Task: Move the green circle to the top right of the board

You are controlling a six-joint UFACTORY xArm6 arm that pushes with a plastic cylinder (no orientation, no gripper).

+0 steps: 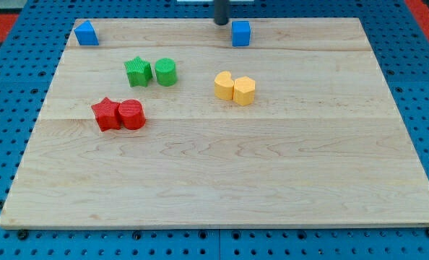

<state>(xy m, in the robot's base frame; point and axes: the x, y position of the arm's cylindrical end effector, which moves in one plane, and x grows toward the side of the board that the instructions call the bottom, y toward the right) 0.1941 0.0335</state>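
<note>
Green circle [165, 72] sits left-below my tip [221, 22], touching the green star [138, 71]; no pincer exists, state indeterminable.

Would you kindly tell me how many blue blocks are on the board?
2. One blue block sits at the view's top left corner; the other blue block is at top centre, just right of my tip. None appear hidden.

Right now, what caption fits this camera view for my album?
My tip moves at the board's top edge, far from the green circle.
</note>
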